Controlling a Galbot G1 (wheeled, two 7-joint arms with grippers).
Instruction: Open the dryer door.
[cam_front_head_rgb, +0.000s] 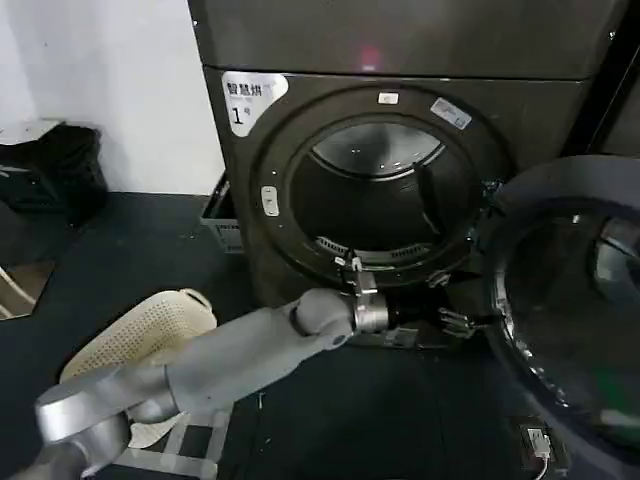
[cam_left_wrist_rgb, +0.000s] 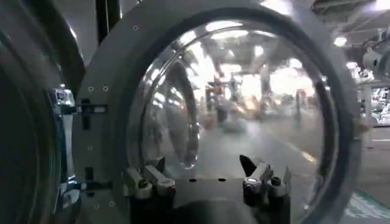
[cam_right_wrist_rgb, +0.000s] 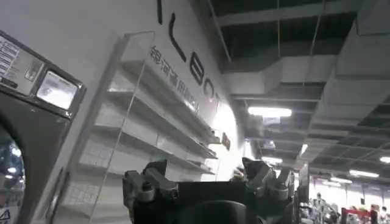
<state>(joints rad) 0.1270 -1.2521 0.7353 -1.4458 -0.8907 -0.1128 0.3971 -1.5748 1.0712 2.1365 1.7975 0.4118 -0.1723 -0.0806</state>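
Observation:
The dryer door (cam_front_head_rgb: 565, 300) stands swung wide open to the right of the dark dryer (cam_front_head_rgb: 240, 160), and its dark glass bulges toward the room. The round drum opening (cam_front_head_rgb: 375, 195) is uncovered. My left arm reaches from the lower left across the dryer's front. Its gripper (cam_front_head_rgb: 458, 320) sits at the door's inner lower edge, near the hinge side. In the left wrist view that gripper (cam_left_wrist_rgb: 201, 175) is open, with nothing between its fingers, and faces the door's inner side (cam_left_wrist_rgb: 244, 91). My right gripper (cam_right_wrist_rgb: 204, 173) points up at shelves and ceiling, open and holding nothing.
A cream laundry basket (cam_front_head_rgb: 140, 340) lies on the dark floor at the left. A grey crate (cam_front_head_rgb: 222, 220) stands beside the dryer, and black bags (cam_front_head_rgb: 50, 170) are at the far left. A second machine (cam_front_head_rgb: 400, 35) is stacked above. A neighbouring machine (cam_right_wrist_rgb: 24, 122) appears in the right wrist view.

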